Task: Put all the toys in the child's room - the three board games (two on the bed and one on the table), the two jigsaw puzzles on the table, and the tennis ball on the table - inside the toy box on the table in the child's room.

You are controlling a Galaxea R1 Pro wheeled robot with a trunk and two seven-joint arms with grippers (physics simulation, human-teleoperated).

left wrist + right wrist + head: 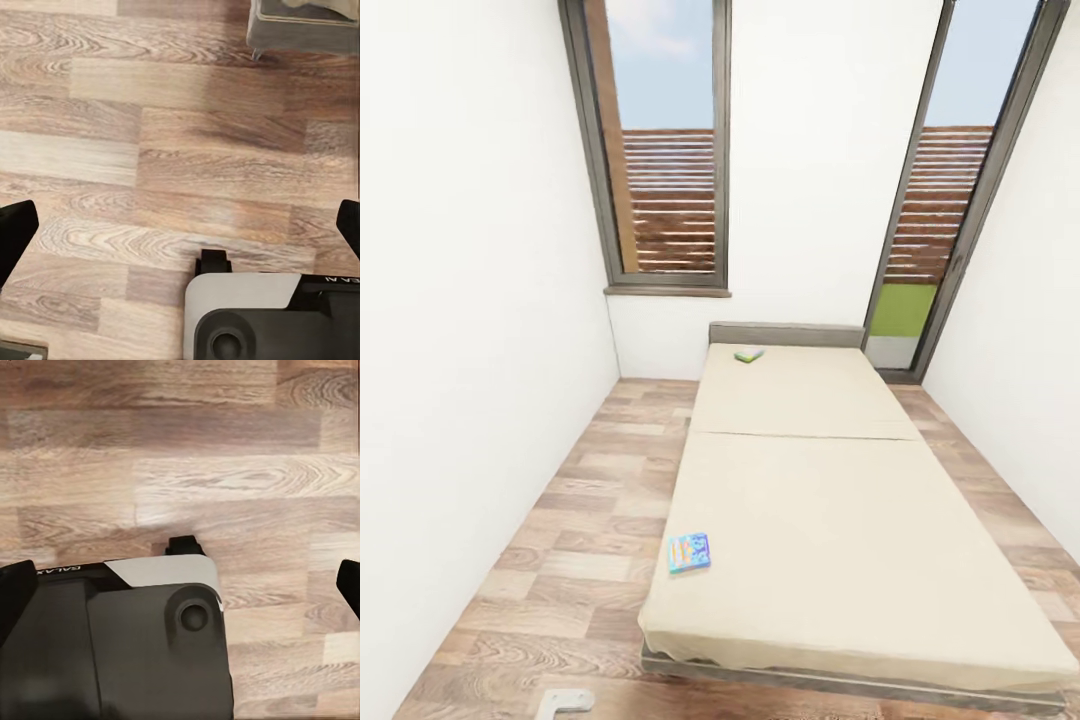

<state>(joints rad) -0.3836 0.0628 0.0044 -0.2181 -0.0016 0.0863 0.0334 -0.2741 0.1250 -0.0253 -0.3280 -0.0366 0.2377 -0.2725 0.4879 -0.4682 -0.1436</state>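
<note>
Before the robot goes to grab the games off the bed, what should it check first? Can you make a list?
1. Blue board game in sight on the bed, near the close left corner: ok.
2. Second board game in sight at the far end by the headboard: ok, but too small to read its print.
3. Left gripper jaws apart with nothing between them, above the wooden floor: ok.
4. Right gripper jaws apart with nothing between them: ok.
5. Close enough to reach the blue game: cannot tell; both grippers hang over floor, not mattress.
6. Toy box ready for the drop: cannot tell from here.
</note>
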